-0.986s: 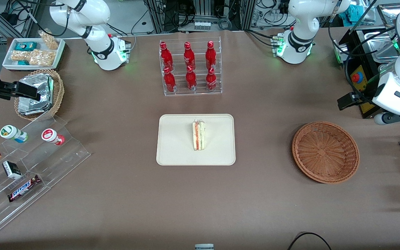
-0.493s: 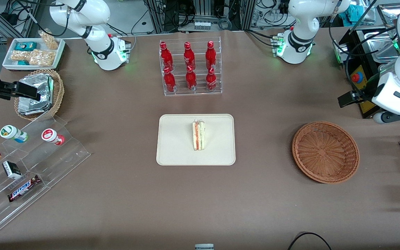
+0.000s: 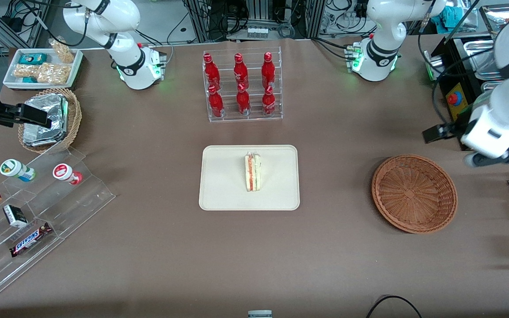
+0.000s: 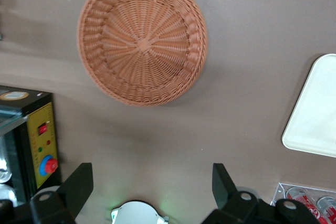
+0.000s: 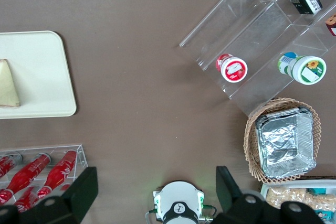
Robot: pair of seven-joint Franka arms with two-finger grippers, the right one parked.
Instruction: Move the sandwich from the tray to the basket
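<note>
Hand (image 3: pixel 429 134) above table (image 3: pixel 325 260), fingers (image 4: pixel 79 187) apart

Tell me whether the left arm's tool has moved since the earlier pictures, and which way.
Yes. The left arm's tool, farther from the front camera than the round basket, has shifted slightly away from the fixed red button, toward the tray.

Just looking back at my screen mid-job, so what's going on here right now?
Nothing is being handled at this moment. The left arm's tool is open with nothing between its fingers, farther from the front camera than the round wicker basket. The sandwich is on the white tray, so it has yet to be picked up and placed in the basket.
</note>
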